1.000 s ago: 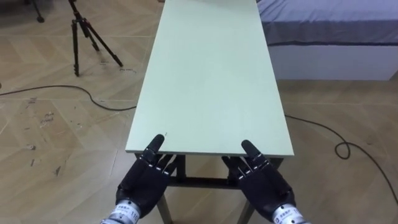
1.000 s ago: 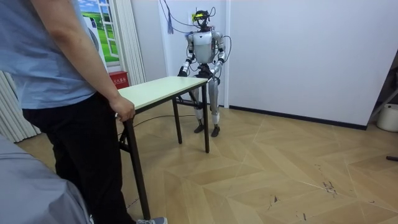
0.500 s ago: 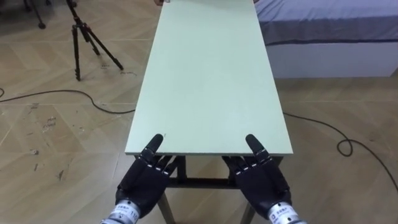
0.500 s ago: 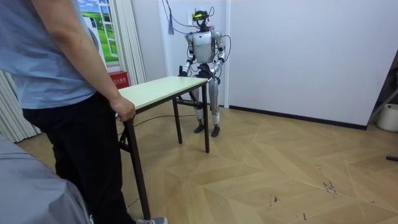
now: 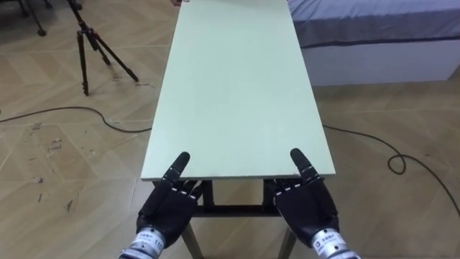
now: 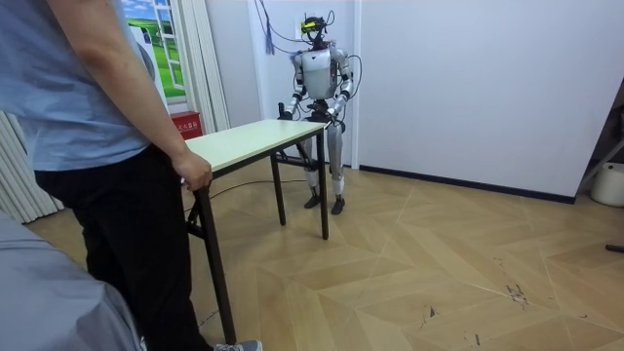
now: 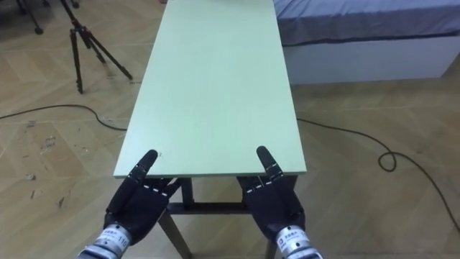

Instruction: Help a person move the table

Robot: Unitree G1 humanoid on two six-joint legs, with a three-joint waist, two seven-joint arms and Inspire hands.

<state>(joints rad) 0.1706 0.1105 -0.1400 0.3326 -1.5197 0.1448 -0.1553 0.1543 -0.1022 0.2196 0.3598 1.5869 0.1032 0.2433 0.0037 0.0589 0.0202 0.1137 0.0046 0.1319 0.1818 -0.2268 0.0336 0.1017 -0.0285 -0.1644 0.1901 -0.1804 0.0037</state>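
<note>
The robot stands at 1 short end of the pale green folding table (image 5: 237, 86), near the white wall. The left hand (image 5: 167, 207) and the right hand (image 5: 307, 207) are at this near edge, 1 close to each corner: each thumb points up above the top and the other fingers go under the edge, but the open hands don't clamp the board yet. At the opposite end a person (image 6: 97, 117) grips the table corner with 1 hand (image 6: 195, 174). The table legs seem to rest on the wooden floor. A tripod (image 5: 90, 43) stands left of the table, and a bed (image 5: 374, 36) is on its right
</note>
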